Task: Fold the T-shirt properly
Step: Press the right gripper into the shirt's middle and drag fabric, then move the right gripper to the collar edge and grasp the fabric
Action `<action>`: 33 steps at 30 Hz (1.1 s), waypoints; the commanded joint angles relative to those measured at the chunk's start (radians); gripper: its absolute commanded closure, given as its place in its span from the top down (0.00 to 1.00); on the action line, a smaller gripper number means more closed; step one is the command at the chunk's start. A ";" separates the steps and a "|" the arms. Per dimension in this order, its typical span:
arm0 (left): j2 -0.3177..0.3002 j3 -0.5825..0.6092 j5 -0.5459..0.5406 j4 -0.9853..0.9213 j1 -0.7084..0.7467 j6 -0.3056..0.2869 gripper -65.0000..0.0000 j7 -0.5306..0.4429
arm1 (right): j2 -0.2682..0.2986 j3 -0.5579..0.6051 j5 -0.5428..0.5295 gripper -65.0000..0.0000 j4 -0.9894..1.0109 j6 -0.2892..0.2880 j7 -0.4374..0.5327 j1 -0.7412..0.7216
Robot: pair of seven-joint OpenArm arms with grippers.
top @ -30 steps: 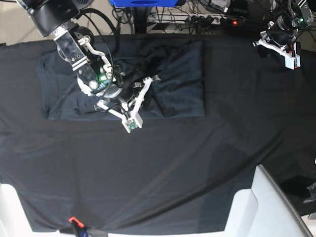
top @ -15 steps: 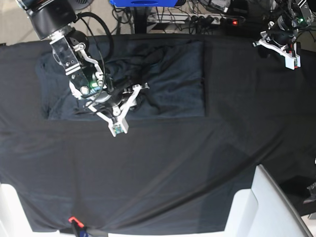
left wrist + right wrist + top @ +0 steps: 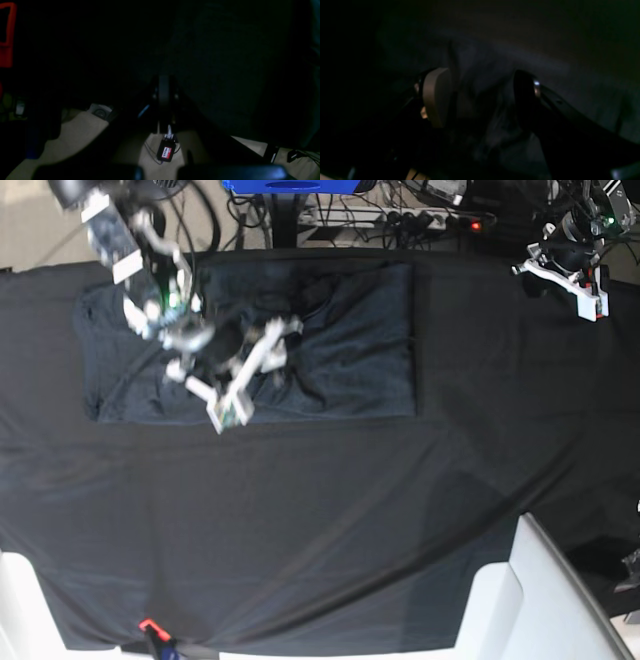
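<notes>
T-shirt (image 3: 340, 340) lies spread beneath the open-jawed right tool (image 3: 235, 370).

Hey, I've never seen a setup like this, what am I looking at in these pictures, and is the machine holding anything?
This is a robot with two arms, filmed from above and from a small camera on each wrist. A table is covered in a black cloth. On it lies a dark grey T-shirt, wrinkled and partly folded. In the overhead view, the right gripper is over the shirt, blurred by motion. Its wrist camera shows the jaws standing apart with shirt fabric between them, apparently not clamped. The left gripper sits at the far corner, away from the shirt. Its dark wrist view shows the jaws closed on nothing.
</notes>
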State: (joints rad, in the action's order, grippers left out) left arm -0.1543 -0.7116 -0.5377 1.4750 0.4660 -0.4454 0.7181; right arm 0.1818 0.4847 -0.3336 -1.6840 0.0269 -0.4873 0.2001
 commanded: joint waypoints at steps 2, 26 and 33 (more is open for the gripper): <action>-0.018 -0.006 -0.011 0.013 0.004 -0.003 0.00 -0.015 | -0.003 0.029 -0.002 0.58 -0.057 -0.008 0.003 0.032; -0.046 -0.007 -0.011 -0.060 -0.026 -0.005 0.00 -0.015 | 0.020 0.305 -0.008 0.58 -0.075 0.212 -0.040 0.051; -0.046 -0.007 -0.011 -0.067 -0.037 -0.005 0.00 -0.015 | 0.005 0.303 -0.008 0.58 -0.072 0.187 -0.070 0.032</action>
State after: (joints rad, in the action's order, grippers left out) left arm -0.1864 -0.7124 -0.5385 1.3945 0.4244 -0.4458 0.7174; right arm 0.1947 0.7891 -0.3374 -1.7432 0.2253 -0.5762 0.2386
